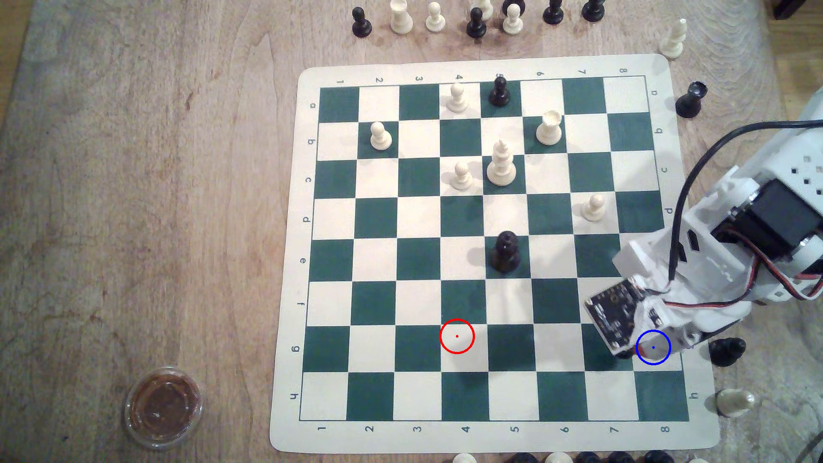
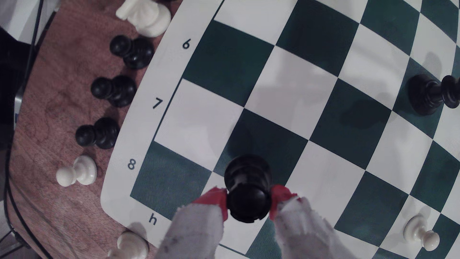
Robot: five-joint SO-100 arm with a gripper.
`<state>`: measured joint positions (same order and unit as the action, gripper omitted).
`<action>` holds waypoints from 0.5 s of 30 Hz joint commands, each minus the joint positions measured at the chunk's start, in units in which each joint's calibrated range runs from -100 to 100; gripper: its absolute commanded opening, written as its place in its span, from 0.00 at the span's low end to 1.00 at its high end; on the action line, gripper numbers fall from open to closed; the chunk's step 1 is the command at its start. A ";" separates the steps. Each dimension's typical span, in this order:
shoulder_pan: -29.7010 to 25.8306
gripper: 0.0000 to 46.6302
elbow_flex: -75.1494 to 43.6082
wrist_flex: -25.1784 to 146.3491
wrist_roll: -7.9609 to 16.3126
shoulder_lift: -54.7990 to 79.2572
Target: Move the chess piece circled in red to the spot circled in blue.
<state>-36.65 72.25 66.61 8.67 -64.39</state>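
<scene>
Two red-tipped white fingers (image 2: 249, 201) clench the small glossy black rook (image 2: 247, 189) by its sides in the wrist view, its round notched top facing the camera above the green-and-cream chessboard (image 2: 323, 74). In the exterior view's lower right, the white arm hangs over the blue-ringed cream square (image 1: 653, 347) and hides the rook there. At lower centre, the red-ringed cream square (image 1: 457, 336) stands bare. A taller black piece (image 1: 506, 252) stands mid-board on the wooden counter (image 1: 133, 178).

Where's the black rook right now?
The black rook is clamped between the gripper's red-tipped fingers in the wrist view, over the board's corner by the 8 and h labels, near the blue-ringed square.
</scene>
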 commanded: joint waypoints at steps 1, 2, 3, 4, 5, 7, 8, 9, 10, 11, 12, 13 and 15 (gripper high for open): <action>-1.56 0.01 1.36 0.46 0.10 -2.93; -2.34 0.01 2.63 0.46 0.20 -4.03; -3.12 0.01 3.63 0.46 0.39 -5.13; -4.61 0.01 4.99 0.63 0.78 -6.24; -4.76 0.01 5.17 0.63 0.98 -6.49; -4.76 0.01 5.35 0.63 0.98 -6.83; -4.92 0.01 5.44 0.71 0.98 -6.83; -5.31 0.01 5.44 0.95 1.03 -6.83; -5.70 0.01 5.53 1.12 1.12 -6.83; -6.02 0.01 5.62 1.28 1.12 -6.83; -6.25 0.01 6.26 1.53 1.12 -6.83; -6.25 0.01 6.53 1.53 1.07 -6.83; -6.25 0.01 7.16 1.85 0.88 -6.83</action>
<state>-42.48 79.58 67.81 9.50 -70.34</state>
